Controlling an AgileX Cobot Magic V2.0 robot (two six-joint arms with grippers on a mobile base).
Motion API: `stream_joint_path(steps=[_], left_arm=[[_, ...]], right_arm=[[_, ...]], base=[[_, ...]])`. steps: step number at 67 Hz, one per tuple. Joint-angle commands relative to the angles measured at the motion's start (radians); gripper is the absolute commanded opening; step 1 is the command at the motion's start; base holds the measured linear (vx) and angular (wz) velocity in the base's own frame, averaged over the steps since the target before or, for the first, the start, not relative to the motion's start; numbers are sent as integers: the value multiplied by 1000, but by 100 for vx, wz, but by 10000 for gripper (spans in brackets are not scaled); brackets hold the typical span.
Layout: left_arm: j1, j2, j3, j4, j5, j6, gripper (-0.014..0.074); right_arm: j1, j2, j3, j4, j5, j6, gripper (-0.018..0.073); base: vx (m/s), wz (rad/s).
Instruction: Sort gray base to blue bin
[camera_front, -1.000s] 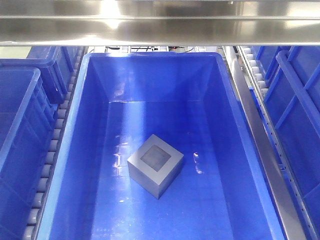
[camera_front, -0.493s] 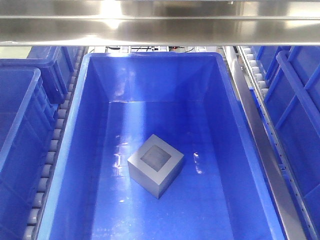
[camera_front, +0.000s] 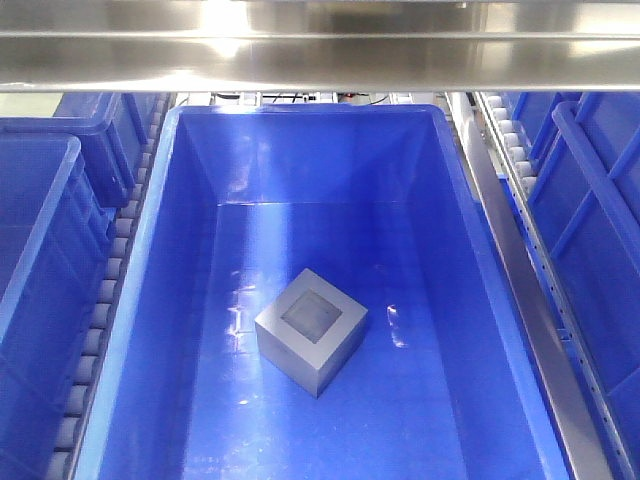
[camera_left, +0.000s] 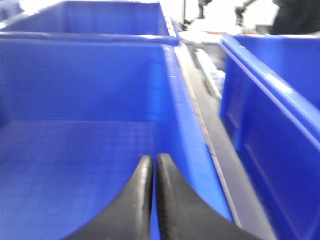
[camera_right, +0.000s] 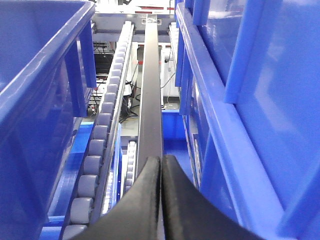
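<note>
Gray base (camera_front: 312, 330) sat on the floor of the blue bin (camera_front: 165, 250), roughly mid-floor, recessed face up, corner turned toward the camera, clear of all four walls. No arm or gripper showed in the front view. Roller rails (camera_front: 110, 290) ran either side, with more blue bins beyond them.

Left wrist view: left gripper (camera_left: 154, 200) clenched, fingertips pressed together, holding nothing, over a blue bin floor; blurry, base not visible there.

Right wrist view: right gripper (camera_right: 161, 200) also clenched and empty, hanging over the metal rail (camera_right: 150, 100) between two bins, next to the rollers (camera_right: 100, 145).

Judgement: drop looked done, base in the target bin. Next move called for nothing more than parking both arms clear.
</note>
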Motion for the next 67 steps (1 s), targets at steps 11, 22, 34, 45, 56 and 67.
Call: stream_joint_path(steps=[11,22,34,45,56,67], left_arm=[[12,-25,-8,-57,-38,68,-8],[12,-25,-8,-87,-39,111,-8],[12,-25,-8,-87,-37,114,-8],[12,-25,-8,-98,-35,124,-8],[12,-25,-9,-113,-34,124,-7],[12,-24,-9,-113,-34,124,-7]], right_arm=[[2,-8,5,-9,-81,-7,-5],[2,-8,5,-9,-81,-7,-5],[2,-8,5,-9,-81,-7,-5],[2,-8,5,-9,-81,-7,-5],[2,-8,5,-9,-79,-7,-5],[2,-8,5,-9,-79,-7,-5]], base=[[0,0],[0,0],[0,0],[0,0],[0,0],[0,0]])
